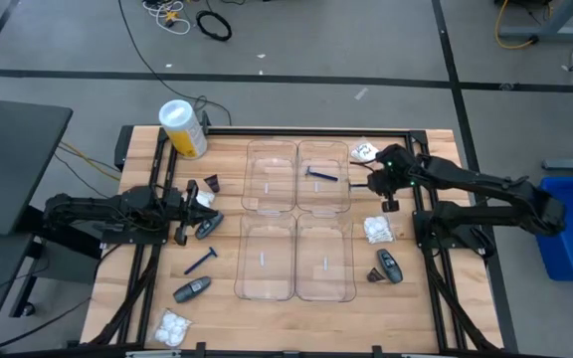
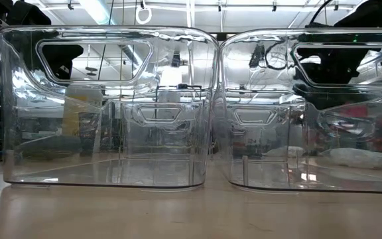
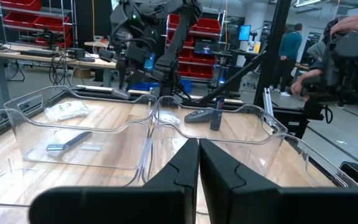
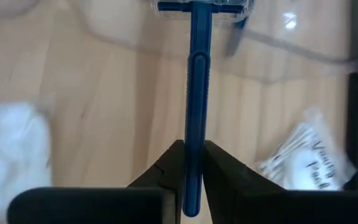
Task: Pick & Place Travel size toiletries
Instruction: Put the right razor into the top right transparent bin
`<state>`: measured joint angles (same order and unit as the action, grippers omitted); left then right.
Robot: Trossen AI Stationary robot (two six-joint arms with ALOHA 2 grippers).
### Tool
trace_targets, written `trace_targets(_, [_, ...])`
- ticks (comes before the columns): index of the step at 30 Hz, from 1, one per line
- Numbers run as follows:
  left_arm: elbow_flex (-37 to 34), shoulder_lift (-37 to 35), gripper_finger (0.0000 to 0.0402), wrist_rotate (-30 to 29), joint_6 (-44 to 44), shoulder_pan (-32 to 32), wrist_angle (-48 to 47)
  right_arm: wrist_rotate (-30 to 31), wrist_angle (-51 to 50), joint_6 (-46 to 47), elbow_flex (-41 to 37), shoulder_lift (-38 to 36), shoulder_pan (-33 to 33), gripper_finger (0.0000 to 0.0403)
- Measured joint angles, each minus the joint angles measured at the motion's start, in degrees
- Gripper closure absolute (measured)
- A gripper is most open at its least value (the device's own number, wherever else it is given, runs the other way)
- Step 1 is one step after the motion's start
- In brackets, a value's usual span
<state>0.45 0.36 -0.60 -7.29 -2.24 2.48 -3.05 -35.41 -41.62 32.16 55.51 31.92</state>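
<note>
My right fingers [image 4: 192, 163] were clamped on the handle of a blue razor [image 4: 197, 93], held above the table [image 1: 217, 298] at the right edge of the clear trays [image 1: 297, 219], where another razor [image 1: 321, 176] already lay. I judged this the carrying step; next came reaching over a compartment and letting go. My left fingers [image 3: 198, 160] waited pressed together, holding nothing, near a grey tube [image 1: 207, 229].
</note>
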Motion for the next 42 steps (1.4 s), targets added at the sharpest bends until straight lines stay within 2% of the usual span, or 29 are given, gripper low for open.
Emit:
trace_targets(10, [0.0,0.0,0.0379,0.0,0.0,0.0,0.0,0.0,3.6,2.4,0.1,-0.5,0.0,0.0353])
trace_targets(16, [0.0,0.0,0.0379,0.0,0.0,0.0,0.0,0.0,5.2,2.6,3.1,-0.5,0.0,0.0353])
trace_targets(29, [0.0,0.0,0.0379,0.0,0.0,0.0,0.0,-0.2,22.3,12.7,5.8,0.0,0.0,0.0353])
trace_targets(37, [0.0,0.0,0.0379,0.0,0.0,0.0,0.0,-0.2,28.7,19.4,5.8,1.4,-0.1,0.0353])
trace_targets(42, [0.0,0.0,0.0379,0.0,0.0,0.0,0.0,-0.2,31.4,20.4,5.8,2.8,-0.1,0.0353])
